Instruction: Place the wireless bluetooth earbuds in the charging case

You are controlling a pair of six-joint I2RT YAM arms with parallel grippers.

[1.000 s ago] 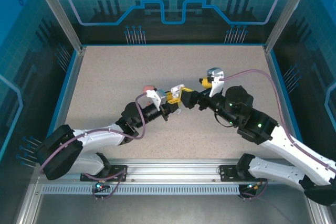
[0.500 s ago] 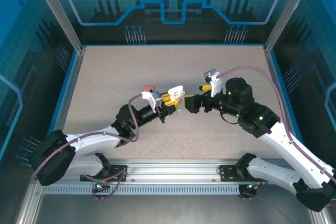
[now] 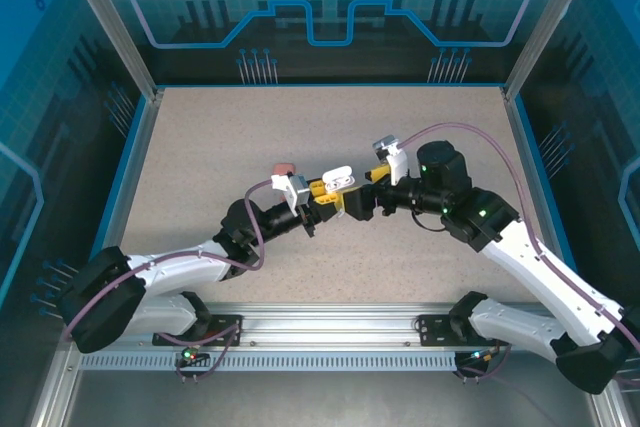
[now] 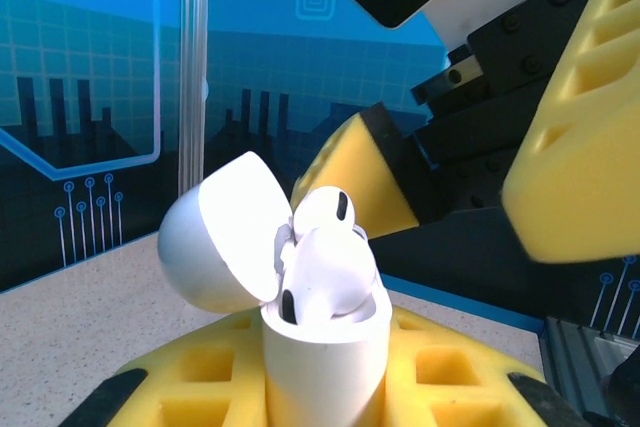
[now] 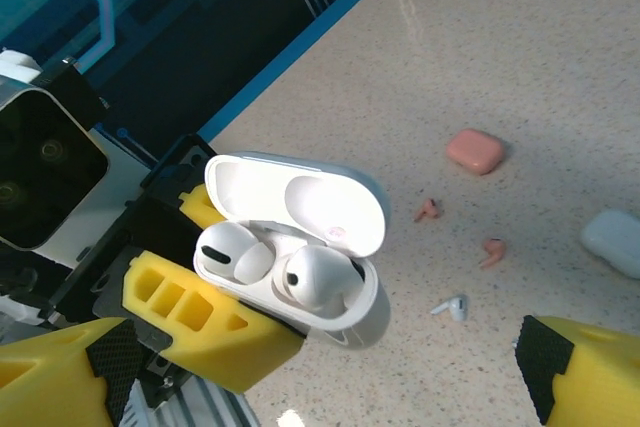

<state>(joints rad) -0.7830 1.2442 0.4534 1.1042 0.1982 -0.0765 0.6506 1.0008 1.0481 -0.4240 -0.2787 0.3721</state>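
Note:
My left gripper (image 4: 325,379) is shut on the base of a white charging case (image 4: 325,347), which stands upright with its lid (image 4: 215,247) swung open. Two white earbuds (image 4: 325,267) sit in its wells, heads sticking out. In the right wrist view the same case (image 5: 300,277) shows both earbuds (image 5: 225,252) seated. My right gripper (image 5: 320,372) is open, its yellow fingers (image 5: 585,372) spread wide just in front of the case. From above, the left gripper (image 3: 328,189) and right gripper (image 3: 358,199) meet mid-table.
On the table beyond lie a salmon-red case (image 5: 474,150), two salmon-red earbuds (image 5: 428,210) (image 5: 492,251), one loose white earbud (image 5: 452,306) and another white case (image 5: 615,239). A blue rim (image 3: 130,177) edges the table.
The right arm lowered and turned its open gripper close to the held case. The left gripper lifted slightly early on, then stayed still with the case.

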